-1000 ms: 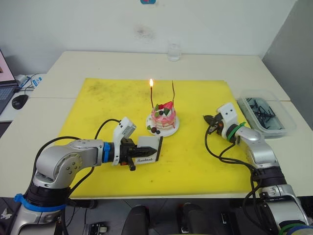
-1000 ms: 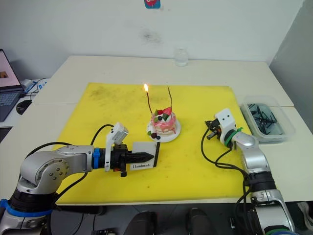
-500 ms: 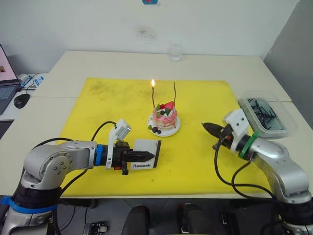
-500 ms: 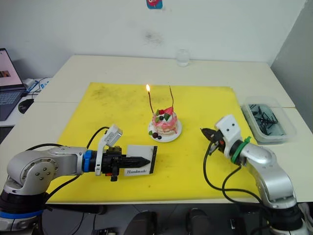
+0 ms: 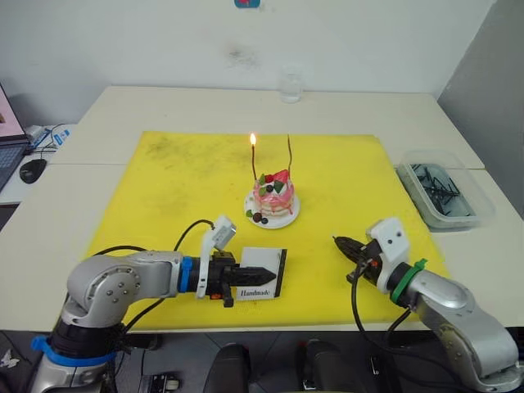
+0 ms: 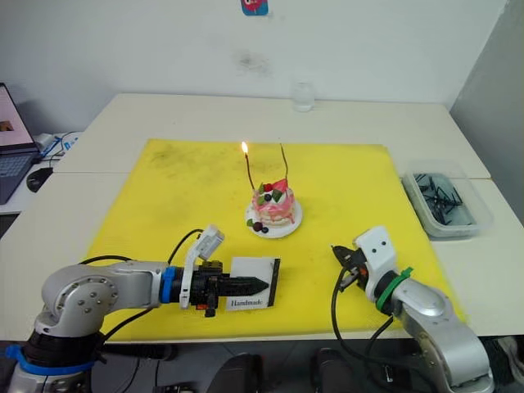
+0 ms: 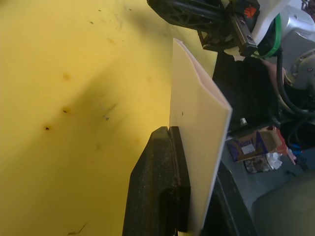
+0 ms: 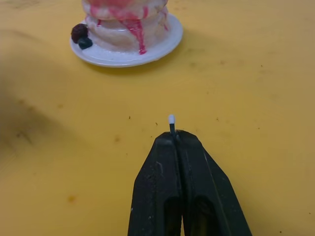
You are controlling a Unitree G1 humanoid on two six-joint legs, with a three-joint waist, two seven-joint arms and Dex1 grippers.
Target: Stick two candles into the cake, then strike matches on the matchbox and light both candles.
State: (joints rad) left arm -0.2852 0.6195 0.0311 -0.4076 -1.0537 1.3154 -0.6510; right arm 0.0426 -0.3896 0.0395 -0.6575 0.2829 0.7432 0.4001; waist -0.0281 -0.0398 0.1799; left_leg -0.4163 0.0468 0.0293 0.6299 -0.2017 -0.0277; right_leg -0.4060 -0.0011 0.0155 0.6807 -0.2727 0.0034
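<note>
midway through the lighting step, by the look of it: two candles point(image 5: 253, 166) already standing in the cake point(image 5: 273, 196), the one on the robot's left burning at its tip, the other point(image 5: 290, 154) unlit. cake on its white plate point(image 5: 260, 219) out on the yellow mat point(image 5: 164, 188), well beyond both arms.

nearer the robot than the cake and a little to its left: the left gripper point(image 5: 264, 273), fingers clamped together on the matchbox point(image 5: 263, 272), held on edge just above the mat with the black striking strip point(image 5: 282, 273) turned toward the right arm.

nearer than the cake and off to its right: the right gripper point(image 5: 342, 244), fingers pinched shut on a match point(image 8: 171, 123), pale head poking just past the tips and unlit. well apart from the matchbox.

to the right of the cake, off the mat: a clear tub point(image 5: 446, 196) of dark spare matches.

likely next: bringing match head across to the strip, dragging it firmly along with the box held steady, then carrying the flame up to the unlit wick, approaching from the right to stay clear of the burning candle.
</note>
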